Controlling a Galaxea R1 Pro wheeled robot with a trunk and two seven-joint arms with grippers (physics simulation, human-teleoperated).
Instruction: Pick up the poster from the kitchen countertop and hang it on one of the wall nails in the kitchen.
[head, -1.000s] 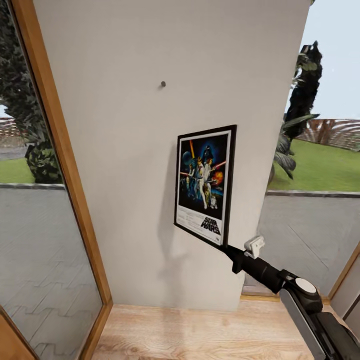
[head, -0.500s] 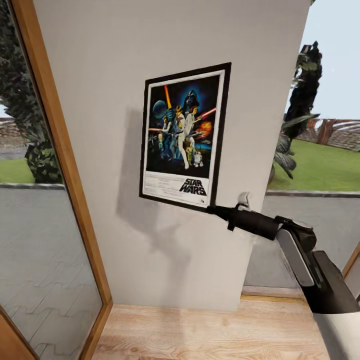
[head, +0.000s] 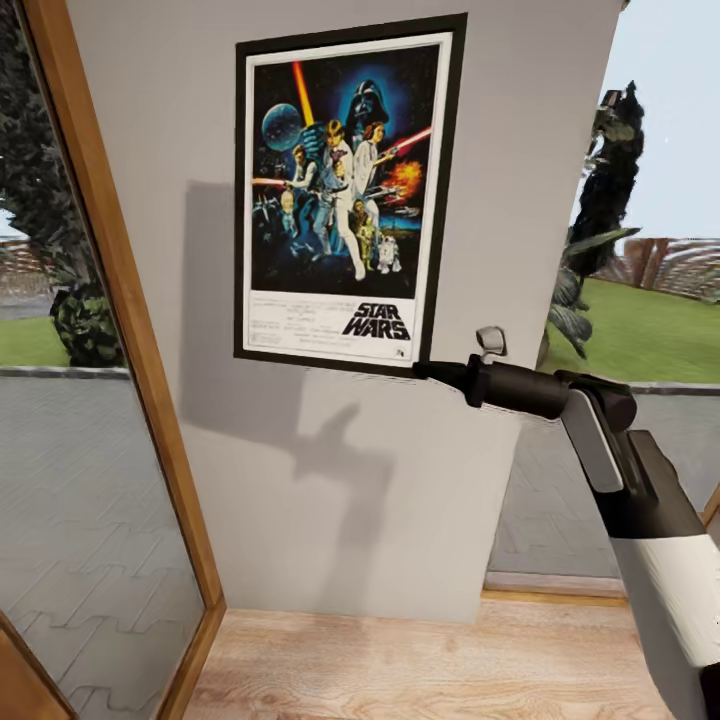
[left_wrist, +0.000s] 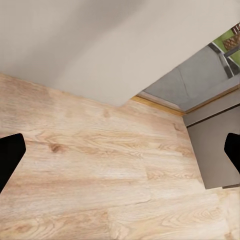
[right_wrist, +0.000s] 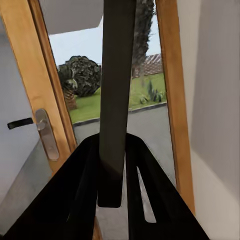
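Honey-coloured timber frames a glass door (head: 120, 330) at the left of the head view, through which paving and shrubs are seen. Next comes the pale grey wall (head: 330, 480), and against its upper part the poster (head: 340, 190) is held upright and nearly square, with its shadow cast on the wall to its left and below it. The poster's lower right corner is pinched by the right gripper (head: 428, 370), whose arm reaches in from the lower right; in the right wrist view the dark frame edge (right_wrist: 116, 100) is seen clamped between the two black fingers (right_wrist: 85, 180). The wall nails cannot be made out, and one may lie hidden behind the poster. The left gripper (left_wrist: 120, 155) is seen in its wrist view with its tips spread wide and nothing between them, pointed at the plank floor (left_wrist: 90, 170). The pick-up is judged complete and the carry to the wall done. What appears left is to settle the poster onto a nail, let go, and confirm that it hangs by itself. Whether it already catches on a nail cannot be told.
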